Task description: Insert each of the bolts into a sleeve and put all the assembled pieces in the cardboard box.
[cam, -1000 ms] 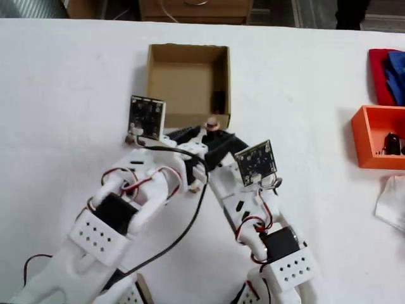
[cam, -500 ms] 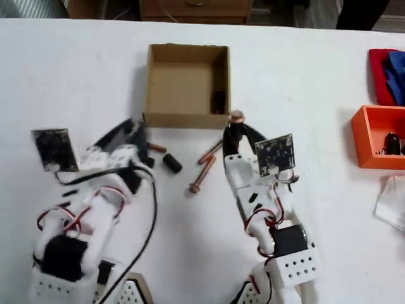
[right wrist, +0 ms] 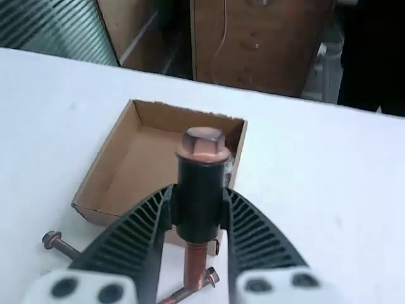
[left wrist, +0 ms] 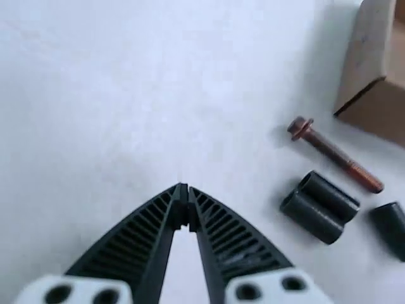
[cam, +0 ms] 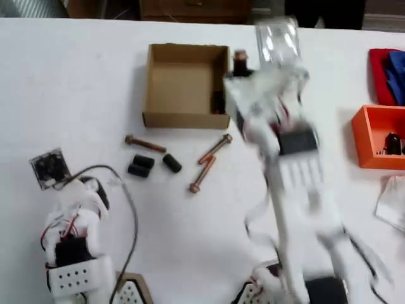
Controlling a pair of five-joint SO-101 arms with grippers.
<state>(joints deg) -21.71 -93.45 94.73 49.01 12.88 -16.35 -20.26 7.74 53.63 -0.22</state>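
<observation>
My right gripper (right wrist: 199,212) is shut on a black sleeve (right wrist: 199,190) with a copper bolt (right wrist: 201,145) pushed through it, held upright. In the high view this assembled piece (cam: 240,63) hangs just off the right wall of the cardboard box (cam: 186,85). A dark piece (cam: 218,101) lies inside the box by that wall. On the table in front of the box lie three loose bolts (cam: 145,144) (cam: 215,149) (cam: 202,174) and several black sleeves (cam: 140,166) (cam: 172,163). My left gripper (left wrist: 183,206) is shut and empty, low over bare table short of a bolt (left wrist: 334,154) and sleeves (left wrist: 319,206).
An orange bin (cam: 380,136) stands at the right edge, with red and blue cloth (cam: 387,73) behind it and white crumpled material (cam: 392,202) in front. The left arm (cam: 69,234) sits folded at the near left corner. Wooden furniture (right wrist: 259,44) stands beyond the table.
The left arm let go near the loose parts and pulled back to the near left. The right arm stretched forward, carrying the bolt in its sleeve from in front of the box to its right side.
</observation>
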